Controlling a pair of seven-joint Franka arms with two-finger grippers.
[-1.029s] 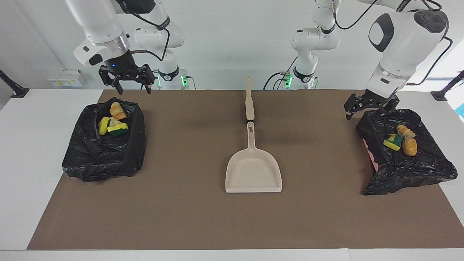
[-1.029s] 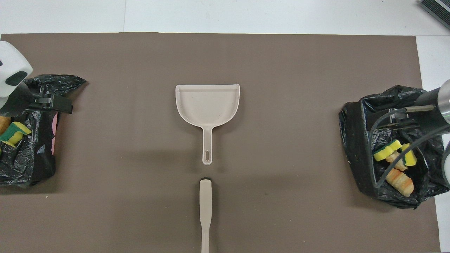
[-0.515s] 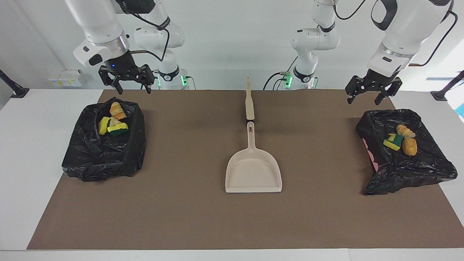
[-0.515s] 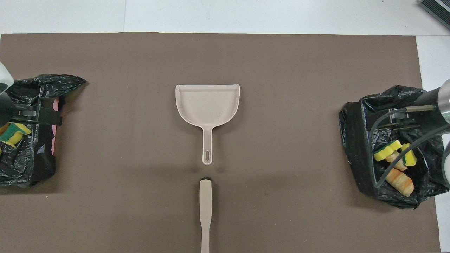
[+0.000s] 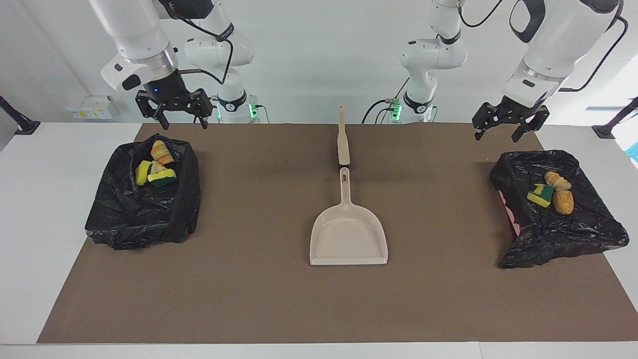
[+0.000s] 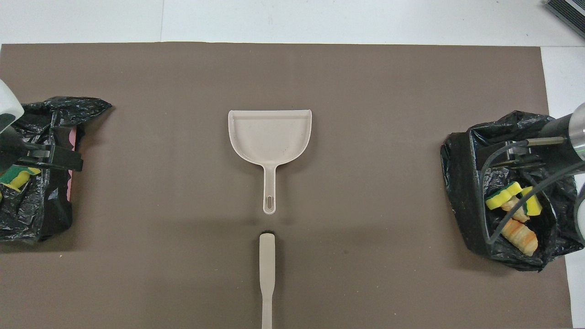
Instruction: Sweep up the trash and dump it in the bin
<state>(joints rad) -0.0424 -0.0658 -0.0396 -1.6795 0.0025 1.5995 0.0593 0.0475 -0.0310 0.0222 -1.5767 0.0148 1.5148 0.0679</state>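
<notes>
The trash lies in two bins lined with black bags. In the bin (image 5: 144, 214) at the right arm's end are yellow-green sponge pieces (image 5: 160, 177) and a bread lump (image 5: 162, 151). The bin (image 5: 563, 234) at the left arm's end holds a sponge piece (image 5: 541, 195) and bread lumps (image 5: 563, 202). My right gripper (image 5: 184, 124) hangs open and empty above its bin's edge nearest the robots. Open and empty too, my left gripper (image 5: 497, 135) is raised over the corner of the other bin. In the overhead view, the left gripper (image 6: 55, 157) and right gripper (image 6: 521, 160) overlap the bins.
A beige dustpan (image 5: 349, 239) lies flat mid-table, its handle pointing toward the robots. A beige brush (image 5: 343, 139) lies in line with it, nearer to the robots. A brown mat (image 5: 279, 299) covers the table between the bins.
My left gripper has risen from the rim of its bin and drawn back toward the robots. The right gripper has barely moved. Trash, dustpan and brush stay put.
</notes>
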